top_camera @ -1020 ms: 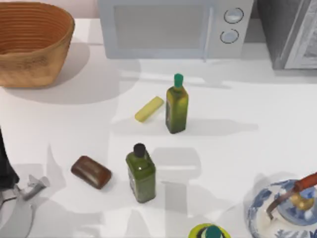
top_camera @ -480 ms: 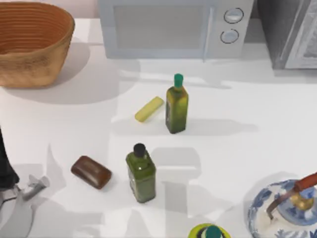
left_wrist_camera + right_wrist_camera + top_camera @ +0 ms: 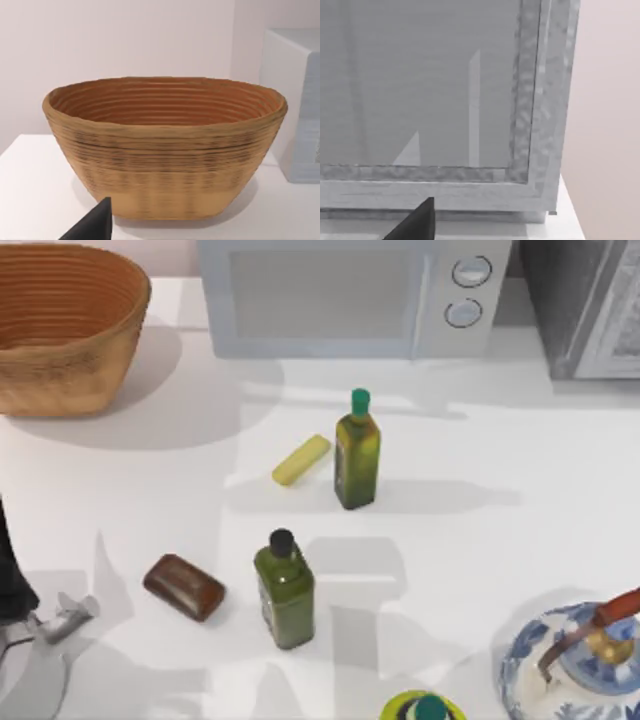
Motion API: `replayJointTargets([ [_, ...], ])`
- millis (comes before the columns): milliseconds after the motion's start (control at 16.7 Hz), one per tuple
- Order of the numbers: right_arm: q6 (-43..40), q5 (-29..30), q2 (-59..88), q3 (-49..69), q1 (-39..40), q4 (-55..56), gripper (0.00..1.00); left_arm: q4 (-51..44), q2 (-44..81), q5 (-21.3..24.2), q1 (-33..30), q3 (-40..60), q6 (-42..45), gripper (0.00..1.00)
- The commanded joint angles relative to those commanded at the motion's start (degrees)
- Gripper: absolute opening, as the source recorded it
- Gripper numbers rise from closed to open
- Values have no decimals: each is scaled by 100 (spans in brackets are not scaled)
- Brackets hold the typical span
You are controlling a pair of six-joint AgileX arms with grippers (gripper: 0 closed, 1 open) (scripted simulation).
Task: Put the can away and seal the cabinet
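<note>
Worktop [image 3: 480, 500] in white, seen from above: woven brown basket [image 3: 60, 330] at upper left, white microwave [image 3: 350, 295] at top centre, grey speckled cabinet [image 3: 585, 310] at upper right. Two olive-green glass bottles [image 3: 356, 455] upright mid-frame, with yellow bar [image 3: 301, 460] and brown block [image 3: 184, 586] close by; blue-and-white teapot [image 3: 575, 665] at lower right. Small red can's place: cannot tell.

Left wrist view: dark tip of left hand [image 3: 92, 225] at the bottom edge, facing the basket [image 3: 165, 150]; released or clenched, cannot tell.

Right wrist view: right hand [image 3: 415, 222] low in frame before the cabinet front [image 3: 445, 100]; same doubt, cannot tell.

Likely trouble: mistaking a bottle for the can, or toppling the bottles on a sweep across; also bumping a door that looks shut.
</note>
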Motion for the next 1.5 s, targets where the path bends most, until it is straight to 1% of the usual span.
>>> replayJointTargets([
  [120,-34,-22,-22,503,-59,-498,100,0,0,0,0,0,0,100],
  [300,-57,-63,-93,1555,-156,-1650,100,0,0,0,0,0,0,100],
  [780,-5,-143,-593,5097,-219,-5940,100,0,0,0,0,0,0,100],
  [1020,22,-134,-924,6599,-141,-7715,100,0,0,0,0,0,0,100],
  [1140,34,-125,-1050,7126,-103,-8297,100,0,0,0,0,0,0,100],
  [1260,42,-117,-1131,7454,-75,-8638,100,0,0,0,0,0,0,100],
  [1500,44,-115,-1153,7551,-67,-8736,100,0,0,0,0,0,0,100],
])
